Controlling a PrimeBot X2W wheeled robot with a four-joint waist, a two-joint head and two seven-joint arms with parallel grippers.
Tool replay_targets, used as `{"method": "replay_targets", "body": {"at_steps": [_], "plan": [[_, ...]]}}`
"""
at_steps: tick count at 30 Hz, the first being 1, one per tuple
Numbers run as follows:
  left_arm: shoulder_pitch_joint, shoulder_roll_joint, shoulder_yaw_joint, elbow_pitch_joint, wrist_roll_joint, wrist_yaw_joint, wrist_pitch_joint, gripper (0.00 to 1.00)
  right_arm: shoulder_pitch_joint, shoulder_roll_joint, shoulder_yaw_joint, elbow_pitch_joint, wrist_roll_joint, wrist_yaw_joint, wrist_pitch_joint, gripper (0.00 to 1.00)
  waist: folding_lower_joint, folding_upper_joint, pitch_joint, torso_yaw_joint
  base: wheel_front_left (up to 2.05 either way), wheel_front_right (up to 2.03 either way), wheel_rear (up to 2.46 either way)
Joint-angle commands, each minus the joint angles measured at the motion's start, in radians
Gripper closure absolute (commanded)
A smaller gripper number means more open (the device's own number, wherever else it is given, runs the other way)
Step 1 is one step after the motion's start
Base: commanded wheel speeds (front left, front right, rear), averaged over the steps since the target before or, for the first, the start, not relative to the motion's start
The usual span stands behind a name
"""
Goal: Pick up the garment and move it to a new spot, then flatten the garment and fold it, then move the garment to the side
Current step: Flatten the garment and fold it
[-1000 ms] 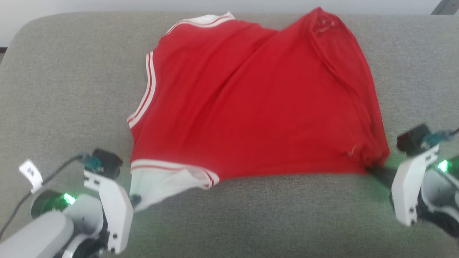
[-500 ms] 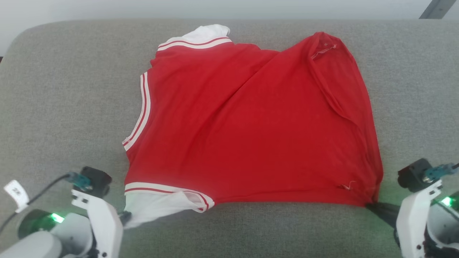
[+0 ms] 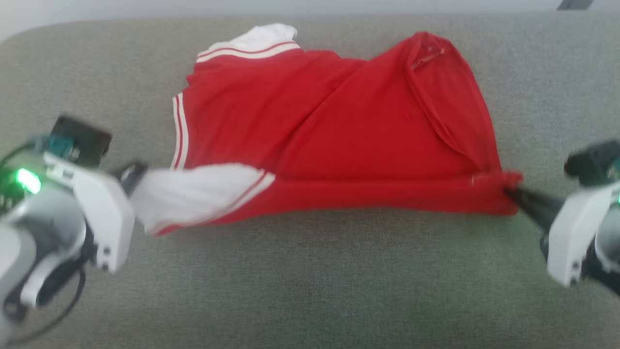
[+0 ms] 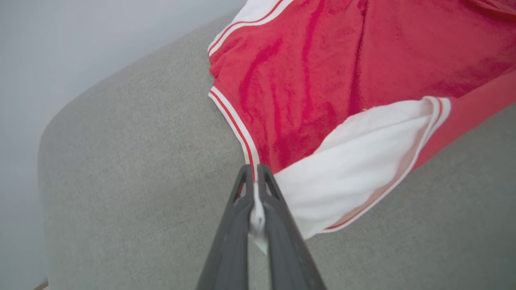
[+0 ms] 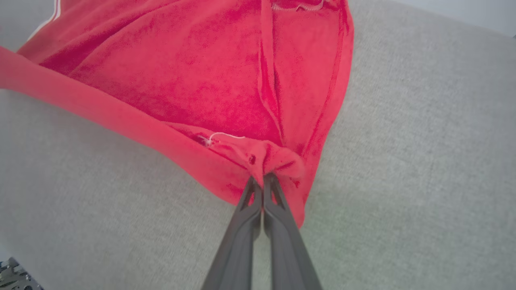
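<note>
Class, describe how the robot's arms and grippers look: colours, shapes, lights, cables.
The left gripper and right gripper each have two long, dark grey, tapering fingers on a white angular shell. Each wrist carries a green light and a black block. A black cable loops by the pale grey left forearm.

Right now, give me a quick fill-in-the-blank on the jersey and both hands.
1. The left hand is shut on a corner of the jersey that is ____ in colour.
2. The right hand is shut on a bunched corner that is ____ in colour.
3. The jersey lies on a ____ cushion.
Missing words: white; red; grey.
</note>
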Motion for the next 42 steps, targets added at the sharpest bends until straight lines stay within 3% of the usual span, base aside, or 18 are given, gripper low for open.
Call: {"method": "replay_targets", "body": {"at_steps": [1,11,21,22,24,26,27,28,35,42], "plan": [[-0.056,-0.023,-0.003,0.034,0.031,-0.023,0.005,1.00,-0.048,0.013,0.001,0.019,-0.011,-0.001,0.003,1.00,0.0000,0.0000,0.021,-0.007,0.00,0.00,0.00],[-0.335,-0.241,-0.084,0.412,0.131,-0.197,-0.010,1.00,-0.308,0.056,0.104,0.221,-0.066,-0.001,-0.030,1.00,0.0000,0.0000,0.106,-0.013,0.00,0.00,0.00],[-0.422,-0.372,-0.127,0.714,0.112,-0.288,-0.006,1.00,-0.452,0.097,0.232,0.422,-0.039,-0.001,-0.064,1.00,0.0000,0.0000,0.156,-0.025,0.00,0.00,0.00],[-0.429,-0.382,-0.128,0.740,0.104,-0.294,0.002,0.97,-0.460,0.100,0.244,0.439,-0.035,-0.001,-0.065,1.00,0.0000,0.0000,0.158,-0.026,0.00,0.00,0.00],[-0.431,-0.401,-0.129,0.786,0.086,-0.300,0.021,0.77,-0.476,0.108,0.270,0.465,-0.020,-0.001,-0.068,0.98,0.0000,0.0000,0.160,-0.028,0.00,0.00,0.00],[-0.435,-0.413,-0.130,0.821,0.073,-0.305,0.031,0.56,-0.493,0.111,0.288,0.492,-0.011,-0.001,-0.062,0.64,0.0000,0.0000,0.160,-0.030,0.00,0.00,0.00],[-0.439,-0.418,-0.128,0.834,0.066,-0.306,0.036,0.39,-0.501,0.113,0.295,0.502,-0.006,-0.001,-0.060,0.39,0.0000,0.0000,0.159,-0.030,0.00,0.00,0.00],[-0.443,-0.422,-0.126,0.844,0.063,-0.306,0.037,0.00,-0.507,0.115,0.294,0.511,0.000,-0.001,-0.065,0.00,0.0000,0.0000,0.157,-0.030,0.00,0.00,0.00],[-0.457,-0.418,-0.109,0.848,0.046,-0.290,0.048,0.00,-0.530,0.103,0.278,0.519,0.008,-0.001,-0.104,0.00,0.0000,0.0000,0.129,-0.022,0.00,0.00,0.00],[-0.412,-0.379,-0.108,0.748,0.028,-0.233,0.109,0.00,-0.484,0.082,0.204,0.462,-0.009,-0.001,-0.205,0.00,0.0000,0.0000,0.087,-0.006,0.00,0.00,0.00]]}}
